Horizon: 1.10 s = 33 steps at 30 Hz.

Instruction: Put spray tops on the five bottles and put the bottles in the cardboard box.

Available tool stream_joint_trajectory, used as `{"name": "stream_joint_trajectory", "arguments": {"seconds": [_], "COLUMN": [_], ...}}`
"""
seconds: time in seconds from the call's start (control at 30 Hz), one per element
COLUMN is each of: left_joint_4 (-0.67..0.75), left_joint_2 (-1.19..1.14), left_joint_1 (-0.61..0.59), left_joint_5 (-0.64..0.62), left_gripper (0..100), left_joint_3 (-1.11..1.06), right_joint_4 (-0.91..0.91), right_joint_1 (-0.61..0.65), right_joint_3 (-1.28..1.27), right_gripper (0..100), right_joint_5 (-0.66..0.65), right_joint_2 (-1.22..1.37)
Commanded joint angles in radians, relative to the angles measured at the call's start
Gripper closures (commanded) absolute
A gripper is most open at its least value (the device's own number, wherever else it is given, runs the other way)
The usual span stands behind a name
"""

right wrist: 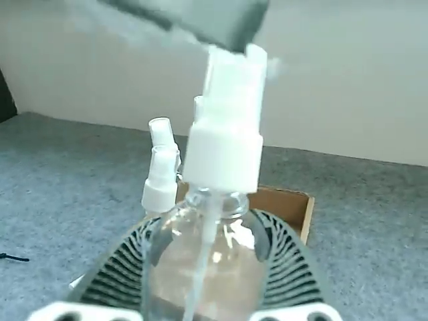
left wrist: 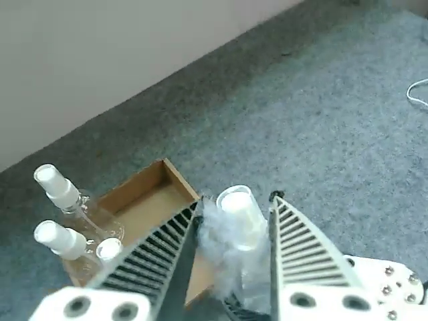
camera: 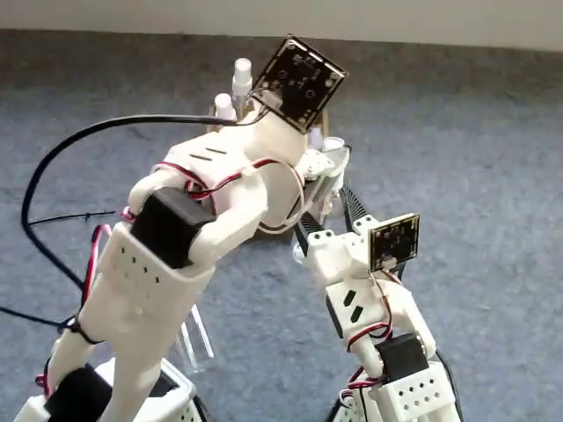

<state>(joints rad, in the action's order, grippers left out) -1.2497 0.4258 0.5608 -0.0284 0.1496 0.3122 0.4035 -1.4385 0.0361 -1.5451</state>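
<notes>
As the right gripper [right wrist: 204, 226] clamps one bottle [right wrist: 200, 271], the left gripper [left wrist: 234, 200] is part open over its spray top [right wrist: 224, 144].

Left arm [camera: 176, 246] stretched up and forward, wrist pitched down. Left gripper [left wrist: 235, 200] is part open over the spray top [right wrist: 224, 144]. Right arm [camera: 369, 299] is lower, just beside it. Right gripper [right wrist: 204, 231] is clamped round the bottle [right wrist: 200, 267] body, bottle upright. Left gripper sits directly over right.
</notes>
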Motion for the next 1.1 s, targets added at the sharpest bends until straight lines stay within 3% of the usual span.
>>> {"name": "stream_joint_trajectory", "arguments": {"seconds": [0.0,0.3,0.5,0.67,0.9,1.07], "left_joint_4": [0.086,0.002,-0.104,-0.109,-0.112,-0.161], "left_joint_2": [0.033,-0.062,-0.012,0.015,0.202,0.357], "left_joint_1": [-0.077,-0.082,-0.022,-0.012,-0.073,-0.133], "left_joint_5": [0.011,0.041,0.106,0.110,0.216,0.222], "left_gripper": [85,85,85,85,85,85], "left_joint_3": [0.022,0.022,0.021,-0.013,0.059,-0.099], "right_joint_4": [-0.027,-0.027,-0.025,-0.022,-0.028,-0.025], "right_joint_1": [-0.010,-0.013,-0.013,-0.016,-0.107,-0.107], "right_joint_3": [0.013,0.013,0.013,0.016,0.041,0.202], "right_gripper": [99.4,99.4,99.4,99.4,99.4,99.4], "right_joint_5": [0.006,0.006,0.006,0.006,0.006,0.008], "right_joint_2": [-0.012,-0.012,-0.010,-0.005,-0.001,0.097]}}
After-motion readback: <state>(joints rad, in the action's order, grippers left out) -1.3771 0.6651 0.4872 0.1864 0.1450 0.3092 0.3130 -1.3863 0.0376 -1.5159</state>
